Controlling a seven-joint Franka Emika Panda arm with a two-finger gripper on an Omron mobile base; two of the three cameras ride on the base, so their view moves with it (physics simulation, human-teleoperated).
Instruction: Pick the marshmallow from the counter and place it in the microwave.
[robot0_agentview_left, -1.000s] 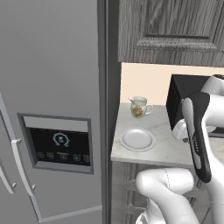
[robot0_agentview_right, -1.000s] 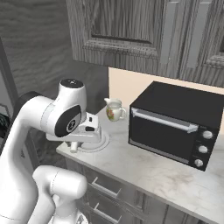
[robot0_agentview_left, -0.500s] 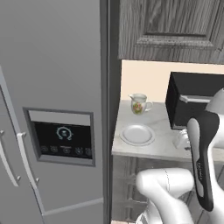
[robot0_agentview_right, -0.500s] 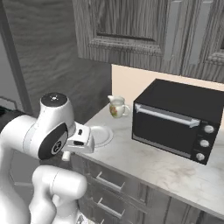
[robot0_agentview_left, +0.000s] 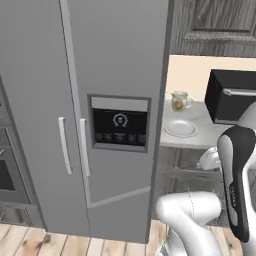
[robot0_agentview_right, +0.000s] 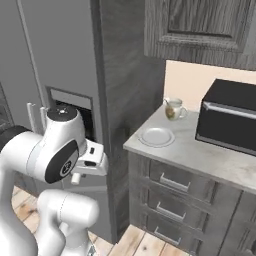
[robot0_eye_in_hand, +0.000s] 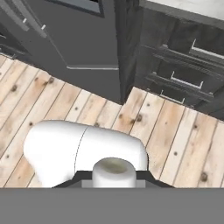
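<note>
Marshmallow (robot0_eye_in_hand: 113, 171): a small white stubby cylinder with soft rounded edges; its top face is flat, slightly creamier than the sides, and ringed by a faint rim.
Where it is: in the hand view it sits at the bottom centre, between the two dark fingers (robot0_eye_in_hand: 146, 179), off the worktop and above the wooden floor (robot0_eye_in_hand: 52, 100).
Fingers: closed on the marshmallow, one dark tip pressed against each side of it.
Arm: in the right base view the hand hangs low in front of the fridge, well apart from the worktop (robot0_agentview_right: 200, 155) and below its level.
Worktop: a light grey slab over grey drawer fronts (robot0_agentview_right: 170, 200) with bar handles, to the right of the fridge.
Plate (robot0_agentview_right: 156, 136): round and pale, lying flat near the worktop's front left corner.
China jug (robot0_agentview_right: 173, 109): upright behind the plate, near the back wall, with a greenish print on its side.
Black appliance (robot0_agentview_right: 230, 122): boxy, with a bar handle across its front, standing to the right of the jug and plate.
Fridge (robot0_agentview_left: 115, 75): tall, grey, with a dark dispenser panel set in its door.
</note>
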